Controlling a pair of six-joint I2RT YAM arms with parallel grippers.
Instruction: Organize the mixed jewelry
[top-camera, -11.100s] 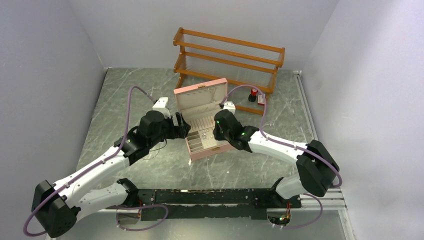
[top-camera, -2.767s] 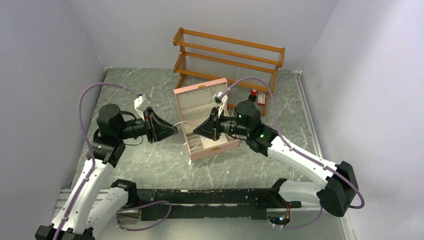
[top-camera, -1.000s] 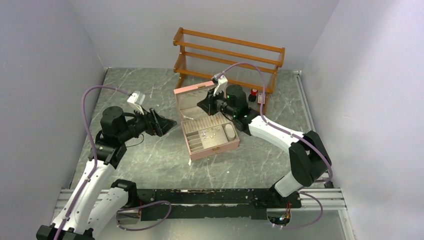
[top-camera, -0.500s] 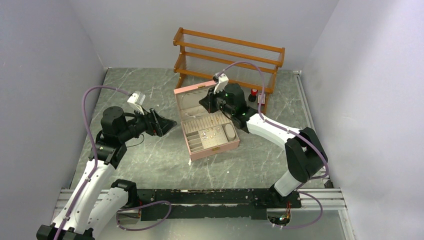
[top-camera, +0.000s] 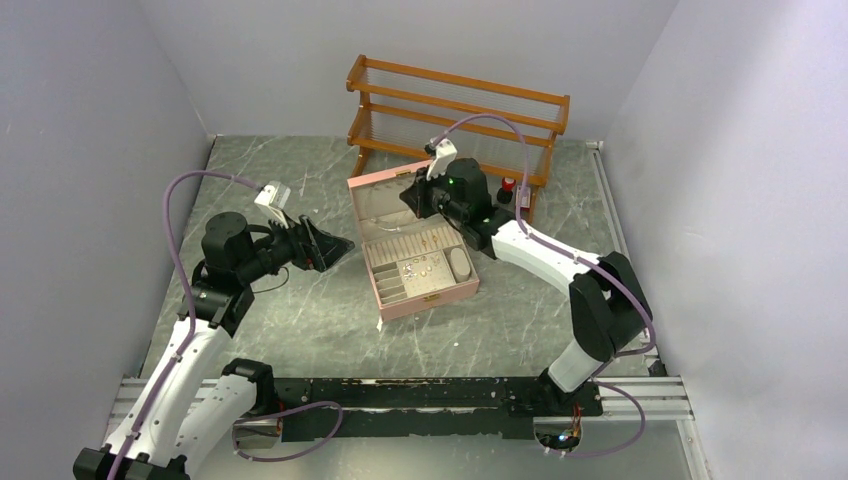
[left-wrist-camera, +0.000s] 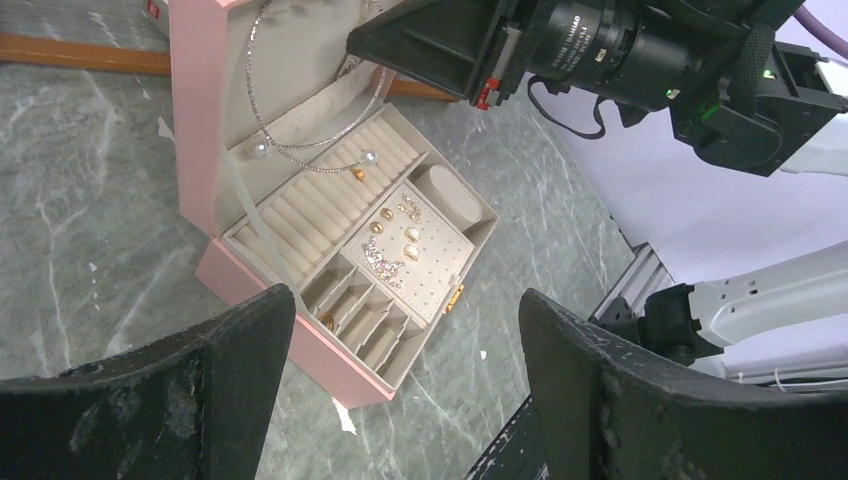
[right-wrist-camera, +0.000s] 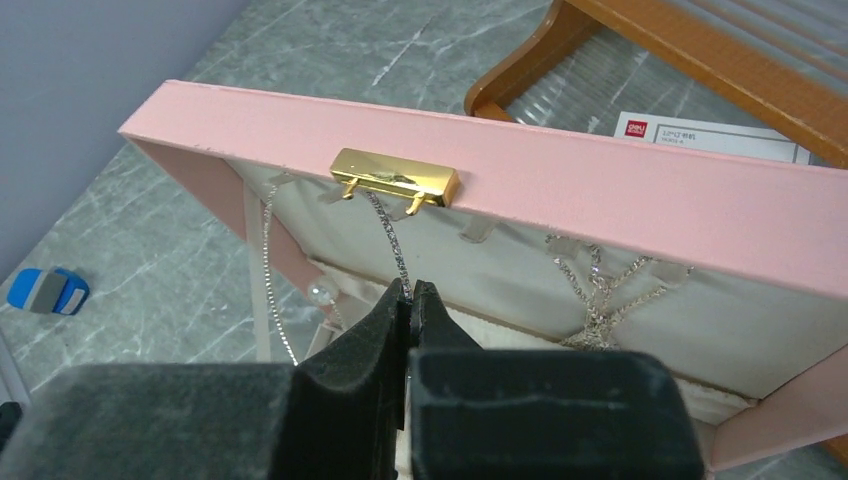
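Against the cream-lined raised lid (right-wrist-camera: 600, 195) of the open pink jewellery box (top-camera: 428, 298), the thin silvery chain necklace (right-wrist-camera: 387, 232) hangs as a long loop — its length running from the gold clasp (right-wrist-camera: 395, 178) on the rim down toward the tray (left-wrist-camera: 300, 215). The right gripper (right-wrist-camera: 410, 292) is pinched tight on one strand just below that clasp; the left gripper (top-camera: 325, 245) gapes wide, well apart, empty. The chain is likely near weightless, limp, slippery and easily snagged — best taken by a single strand.
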